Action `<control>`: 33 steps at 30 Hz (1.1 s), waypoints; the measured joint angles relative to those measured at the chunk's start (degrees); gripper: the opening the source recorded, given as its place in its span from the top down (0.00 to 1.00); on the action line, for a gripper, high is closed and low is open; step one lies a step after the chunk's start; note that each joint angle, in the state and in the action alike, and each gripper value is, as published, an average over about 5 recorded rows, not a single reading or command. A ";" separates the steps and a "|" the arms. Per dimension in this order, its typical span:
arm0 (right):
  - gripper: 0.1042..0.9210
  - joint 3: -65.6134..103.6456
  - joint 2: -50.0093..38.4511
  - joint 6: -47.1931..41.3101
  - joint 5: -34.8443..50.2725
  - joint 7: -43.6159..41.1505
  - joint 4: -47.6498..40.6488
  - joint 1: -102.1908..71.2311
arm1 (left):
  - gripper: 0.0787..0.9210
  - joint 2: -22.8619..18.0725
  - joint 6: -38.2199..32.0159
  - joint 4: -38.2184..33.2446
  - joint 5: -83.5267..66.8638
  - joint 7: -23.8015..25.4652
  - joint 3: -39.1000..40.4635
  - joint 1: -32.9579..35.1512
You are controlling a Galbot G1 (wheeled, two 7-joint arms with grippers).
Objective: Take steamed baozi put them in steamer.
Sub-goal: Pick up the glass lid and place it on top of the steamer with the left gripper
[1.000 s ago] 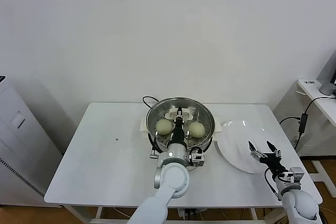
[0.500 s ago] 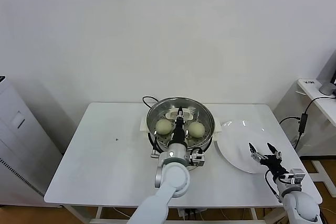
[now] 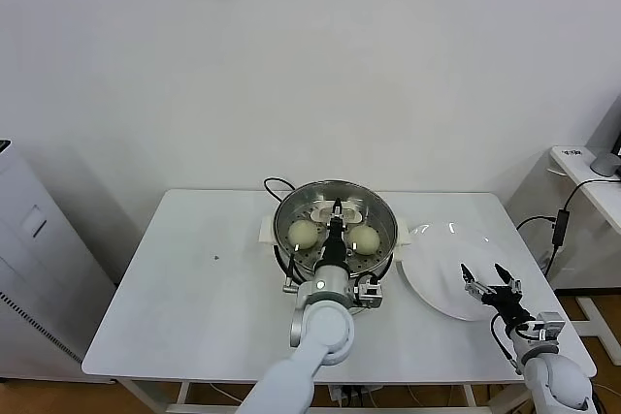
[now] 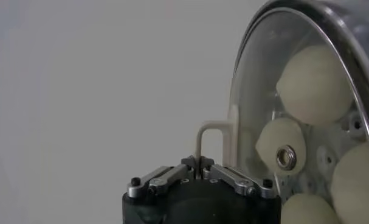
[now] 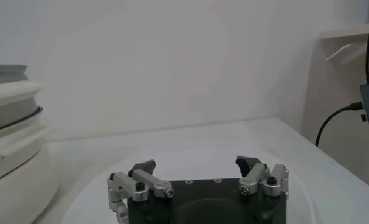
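The steamer [image 3: 380,210], a shiny steel basket on a white base, stands mid-table. A round glass lid [image 4: 257,79] with a steel rim covers its mouth. My left gripper [image 3: 335,208] [image 4: 199,161] is shut on the lid's white handle [image 4: 211,129], right above the basket. Through the glass I see several cream-white baozi [image 4: 315,85] on the perforated floor. In the head view two of them show, one [image 3: 304,232] left of my arm and one [image 3: 363,238] right of it. My right gripper [image 3: 488,278] [image 5: 196,164] hovers open and empty over the white plate [image 3: 437,249].
The plate [image 5: 184,159] lies right of the steamer and holds nothing. The steamer's white base [image 5: 11,152] shows beside it in the right wrist view. A black cord [image 3: 272,184] runs behind the steamer. The left half of the table [image 3: 194,269] is bare.
The left gripper with the lid handle has shifted very slightly right. The right gripper has drifted a little toward the table's near edge and stays open.
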 measured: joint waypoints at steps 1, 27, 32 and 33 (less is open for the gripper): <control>0.12 0.01 0.01 0.00 0.00 -0.03 0.00 0.00 | 0.97 0.00 0.08 0.08 -0.23 -0.09 0.00 -0.06; 0.12 0.12 0.04 -0.12 -0.53 -0.29 0.22 0.07 | 0.49 0.00 4.87 -6.71 -12.93 2.03 1.46 0.83; 0.12 0.43 -0.21 -0.16 -0.46 -0.35 0.26 0.06 | 0.32 0.00 5.14 -13.58 -18.30 6.48 -0.05 1.85; 0.12 0.46 -0.23 -0.17 -0.45 -0.39 0.29 0.09 | 0.28 0.00 5.28 -15.08 -19.98 7.49 -0.55 1.97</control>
